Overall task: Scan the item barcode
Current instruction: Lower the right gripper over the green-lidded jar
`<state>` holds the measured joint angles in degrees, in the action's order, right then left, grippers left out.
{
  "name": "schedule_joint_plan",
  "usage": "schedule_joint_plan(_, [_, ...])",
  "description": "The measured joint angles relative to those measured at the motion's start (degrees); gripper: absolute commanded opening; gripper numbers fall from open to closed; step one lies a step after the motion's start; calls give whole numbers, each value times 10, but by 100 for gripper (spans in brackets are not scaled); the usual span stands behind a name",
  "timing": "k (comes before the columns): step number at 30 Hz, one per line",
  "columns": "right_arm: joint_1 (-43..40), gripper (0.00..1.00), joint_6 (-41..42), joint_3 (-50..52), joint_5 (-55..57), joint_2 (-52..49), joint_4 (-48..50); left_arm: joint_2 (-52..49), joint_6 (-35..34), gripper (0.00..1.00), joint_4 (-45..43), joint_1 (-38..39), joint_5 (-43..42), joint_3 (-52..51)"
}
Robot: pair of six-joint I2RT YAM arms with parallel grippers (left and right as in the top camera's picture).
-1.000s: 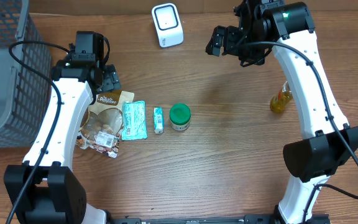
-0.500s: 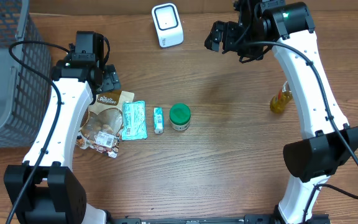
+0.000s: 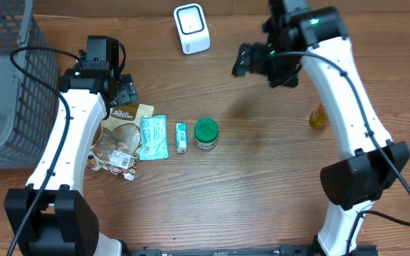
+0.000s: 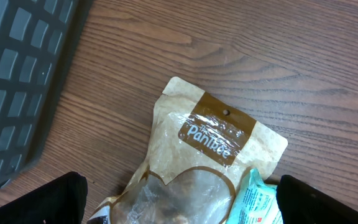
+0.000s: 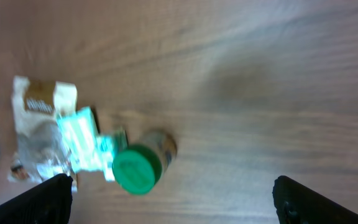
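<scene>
The white barcode scanner [image 3: 191,28] stands at the table's back edge. In a row at the left middle lie a brown Pantree pouch [image 3: 123,135], a teal packet [image 3: 153,137], a small teal stick [image 3: 181,136] and a green-lidded jar [image 3: 206,133]. My left gripper [image 3: 123,91] hovers open over the top of the pouch [image 4: 210,149], its fingers [image 4: 48,202] wide apart with nothing between them. My right gripper [image 3: 251,58] hangs open in the air, behind and to the right of the jar [image 5: 138,167]. That view is blurred.
A grey plastic basket [image 3: 6,85] fills the left edge, close beside the left arm. A yellow bottle [image 3: 320,115] stands at the right, near the right arm's forearm. Bare wood lies between the jar and the bottle.
The right arm has swung forward and a little left from the back edge toward the table's middle, staying open. The left arm and the items have not moved.
</scene>
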<state>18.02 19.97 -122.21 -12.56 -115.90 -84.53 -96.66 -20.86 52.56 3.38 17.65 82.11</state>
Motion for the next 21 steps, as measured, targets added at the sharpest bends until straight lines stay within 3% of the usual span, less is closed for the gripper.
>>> schedule_joint_plan(21, [226, 100, 243, 262, 247, 0, 245, 0, 0, 100, 0, 0, 0, 0])
